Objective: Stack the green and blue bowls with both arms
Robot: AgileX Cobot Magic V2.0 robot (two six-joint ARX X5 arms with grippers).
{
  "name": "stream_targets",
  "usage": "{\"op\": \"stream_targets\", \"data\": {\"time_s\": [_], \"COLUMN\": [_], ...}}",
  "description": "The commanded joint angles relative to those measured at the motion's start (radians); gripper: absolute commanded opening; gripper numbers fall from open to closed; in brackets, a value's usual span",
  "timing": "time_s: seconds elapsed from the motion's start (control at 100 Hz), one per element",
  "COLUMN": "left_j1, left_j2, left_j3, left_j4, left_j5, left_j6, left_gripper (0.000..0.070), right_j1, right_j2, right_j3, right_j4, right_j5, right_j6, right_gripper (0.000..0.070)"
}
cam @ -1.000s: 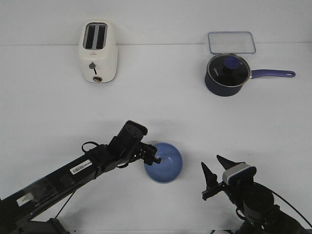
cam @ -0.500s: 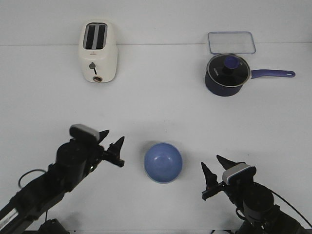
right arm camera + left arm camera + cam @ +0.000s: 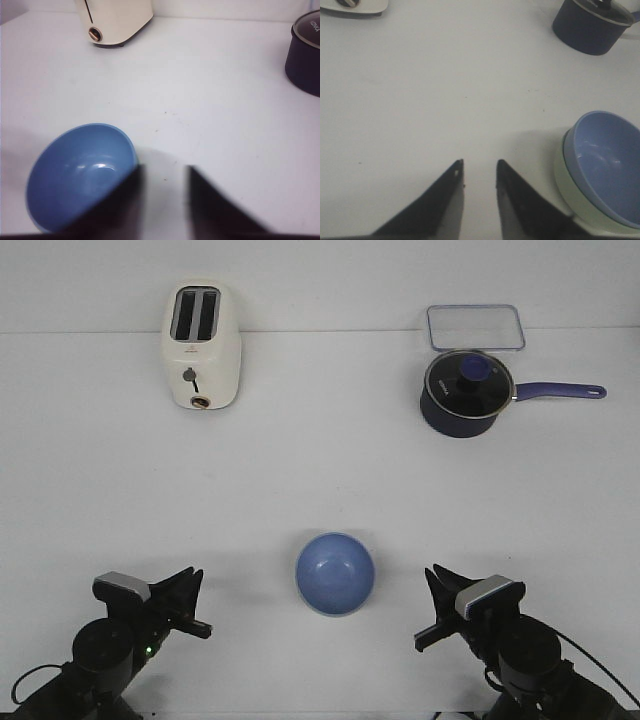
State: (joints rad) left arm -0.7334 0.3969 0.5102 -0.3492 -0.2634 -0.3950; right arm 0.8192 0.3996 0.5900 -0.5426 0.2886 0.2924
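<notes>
The blue bowl (image 3: 606, 167) sits nested in the green bowl (image 3: 567, 192) on the table (image 3: 320, 470), between the left gripper (image 3: 185, 602) and right gripper (image 3: 432, 610), both narrowly parted and empty. Glossy, rigid, probably light and slippery; the rim suits pinching.

Glossy, smooth blue bowl (image 3: 606, 165) nested in glossy green bowl (image 3: 570, 192). Matt white table (image 3: 320, 470). Glass-lidded saucepan (image 3: 465, 392); smooth cream toaster (image 3: 201, 345).
</notes>
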Motion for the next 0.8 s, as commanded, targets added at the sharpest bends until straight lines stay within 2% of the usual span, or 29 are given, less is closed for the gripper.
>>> {"op": "stream_targets", "data": {"time_s": [0.0, 0.68, 0.72, 0.79], "left_j1": [-0.006, -0.005, 0.010, 0.068], "left_j2": [0.006, -0.011, -0.025, -0.050], "left_j3": [0.010, 0.010, 0.010, -0.008], "left_j4": [0.007, 0.011, 0.010, 0.040], "left_j5": [-0.002, -0.001, -0.003, 0.009], "left_j6": [-0.001, -0.001, 0.039, 0.163], "left_gripper": [0.0011, 0.0015, 0.0014, 0.0014], "right_j1": [0.011, 0.012, 0.012, 0.012], "right_j2": [0.001, -0.007, -0.007, -0.007], "right_j3": [0.003, 0.005, 0.005, 0.005], "right_j4": [0.011, 0.044, 0.044, 0.044], "right_j5": [0.001, 0.000, 0.000, 0.000], "right_j6": [-0.003, 0.005, 0.004, 0.005], "right_gripper": [0.0010, 0.0010, 0.0010, 0.0010]}}
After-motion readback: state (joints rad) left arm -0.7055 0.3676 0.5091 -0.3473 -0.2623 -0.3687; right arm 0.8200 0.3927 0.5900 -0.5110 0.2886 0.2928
